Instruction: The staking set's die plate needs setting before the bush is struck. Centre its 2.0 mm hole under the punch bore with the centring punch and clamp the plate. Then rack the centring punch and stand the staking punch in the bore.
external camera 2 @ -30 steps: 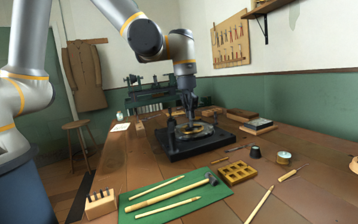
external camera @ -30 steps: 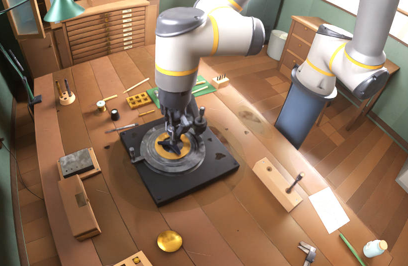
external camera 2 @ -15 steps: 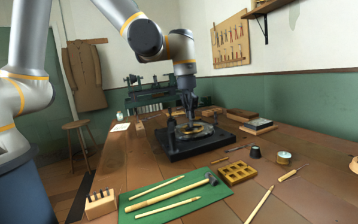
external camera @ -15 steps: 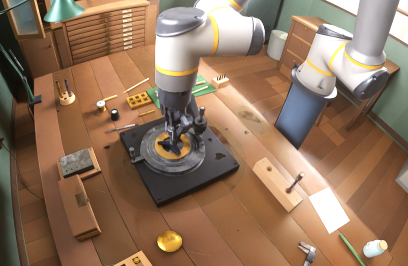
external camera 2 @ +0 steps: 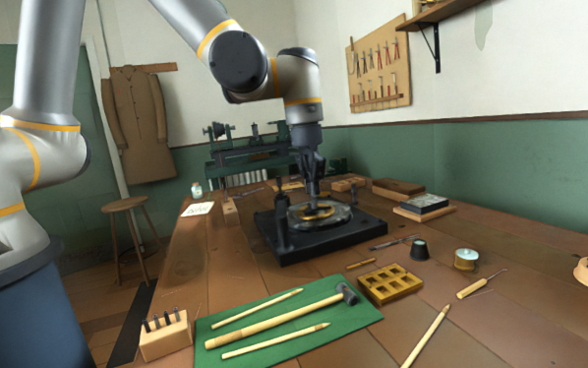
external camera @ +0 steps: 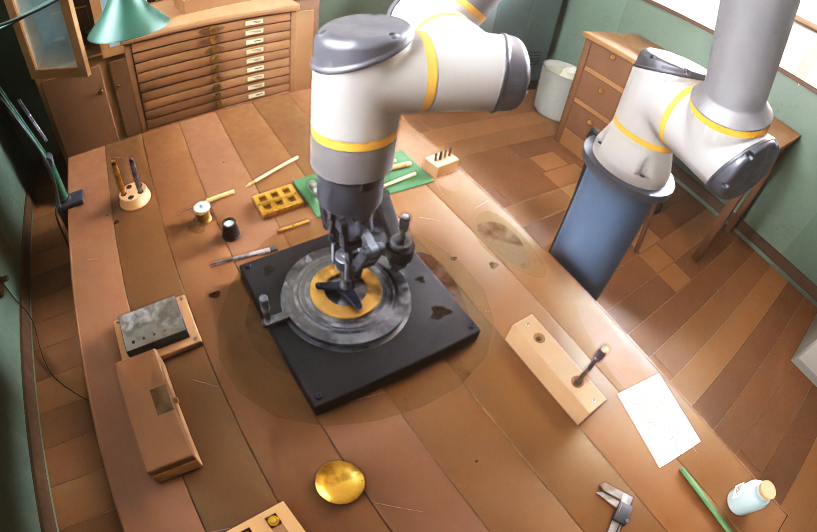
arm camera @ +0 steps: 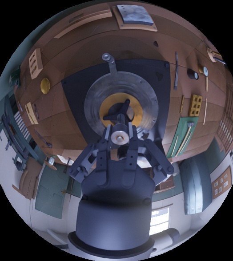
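The round steel die plate [external camera: 346,300] lies on the black staking base [external camera: 359,314] in the middle of the bench, with a brass disc and a dark three-armed clamp knob [external camera: 341,290] at its centre. I grip the knob's upright stem with my closed gripper [arm camera: 119,132], straight above the plate's centre. A punch [external camera: 401,233] stands upright in the frame just right of my fingers. Another punch [external camera: 590,364] leans in the wooden rack block [external camera: 554,368] to the right. A short lever [external camera: 266,310] sticks out at the plate's left rim.
A yellow compartment tray [external camera: 278,200] and a green mat [external camera 2: 287,322] with a hammer and pegwood sticks lie behind the base. A steel block [external camera: 155,324] and a wooden case [external camera: 155,414] sit to the left. A brass dish [external camera: 339,482] lies in front.
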